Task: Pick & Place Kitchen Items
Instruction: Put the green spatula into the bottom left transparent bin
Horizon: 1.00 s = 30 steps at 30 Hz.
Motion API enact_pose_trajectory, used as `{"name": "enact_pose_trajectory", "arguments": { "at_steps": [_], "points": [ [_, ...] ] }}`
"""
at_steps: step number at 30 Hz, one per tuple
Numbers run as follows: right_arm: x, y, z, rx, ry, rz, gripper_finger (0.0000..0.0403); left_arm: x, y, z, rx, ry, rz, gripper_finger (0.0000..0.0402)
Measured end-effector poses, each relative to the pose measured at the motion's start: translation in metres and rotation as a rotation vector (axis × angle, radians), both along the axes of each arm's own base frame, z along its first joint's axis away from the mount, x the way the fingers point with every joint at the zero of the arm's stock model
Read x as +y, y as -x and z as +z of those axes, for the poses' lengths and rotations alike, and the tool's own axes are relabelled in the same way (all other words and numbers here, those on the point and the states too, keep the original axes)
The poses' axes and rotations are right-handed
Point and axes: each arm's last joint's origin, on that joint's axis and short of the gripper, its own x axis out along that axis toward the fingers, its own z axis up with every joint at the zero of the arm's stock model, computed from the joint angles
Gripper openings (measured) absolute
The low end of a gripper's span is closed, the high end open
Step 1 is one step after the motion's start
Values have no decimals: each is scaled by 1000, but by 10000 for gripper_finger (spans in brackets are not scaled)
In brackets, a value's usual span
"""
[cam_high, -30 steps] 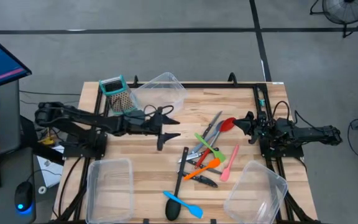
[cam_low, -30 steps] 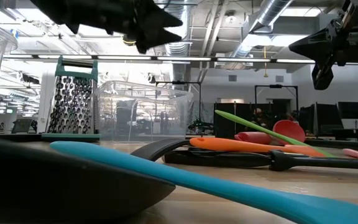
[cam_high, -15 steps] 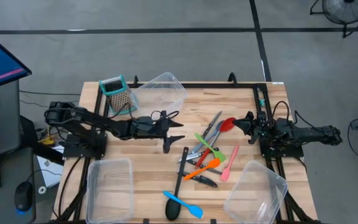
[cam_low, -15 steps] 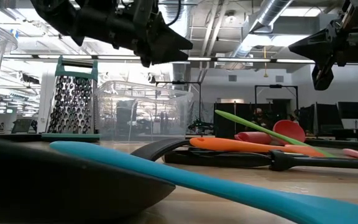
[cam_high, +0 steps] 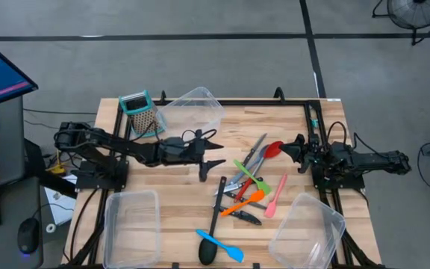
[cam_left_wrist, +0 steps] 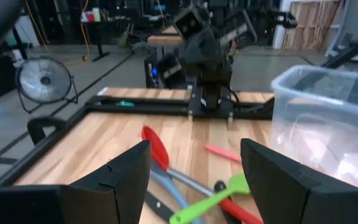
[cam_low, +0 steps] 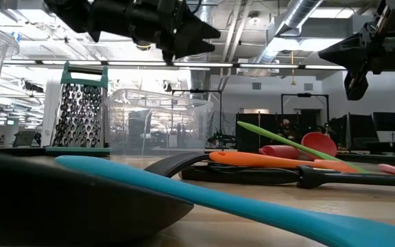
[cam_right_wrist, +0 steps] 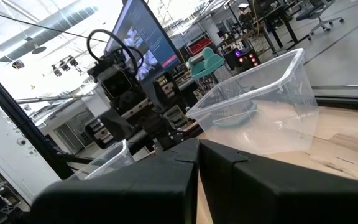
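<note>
On the tabletop (cam_high: 163, 179), the utensil pile (cam_high: 246, 187) lies right of centre. The left tool (cam_high: 212, 152), partly open and empty, hovers left of it; it should descend over one handle, perhaps the red spoon (cam_left_wrist: 155, 147). The right tool (cam_high: 290, 149) waits closed at the right edge.

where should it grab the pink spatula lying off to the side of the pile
Probably mid-handle on the pink spatula, coming straight down from above. It lies flat and apart from the pile, so the jaws can straddle the thin handle across its width.
</note>
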Motion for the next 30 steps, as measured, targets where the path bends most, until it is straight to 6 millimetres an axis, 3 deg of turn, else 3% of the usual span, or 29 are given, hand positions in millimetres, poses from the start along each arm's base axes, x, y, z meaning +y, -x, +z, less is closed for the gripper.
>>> {"name": "enact_pose_trajectory", "arguments": {
  "at_steps": [7, 14, 21, 30],
  "points": [
    [0, 0, 0, 2, 0, 0, 10, -1, -15, -2, 19, -22, -35, 232],
    [0, 0, -1, 11, 0, 0, 10, -3, -48, -26, 107, -70, -96, 232],
    [0, 0, -2, 17, 1, 1, 10, 10, -69, -48, 158, -74, -135, 234],
    [0, 0, -3, 29, 1, 2, 10, 13, -75, -65, 205, -142, -179, 295]
  ]
}}
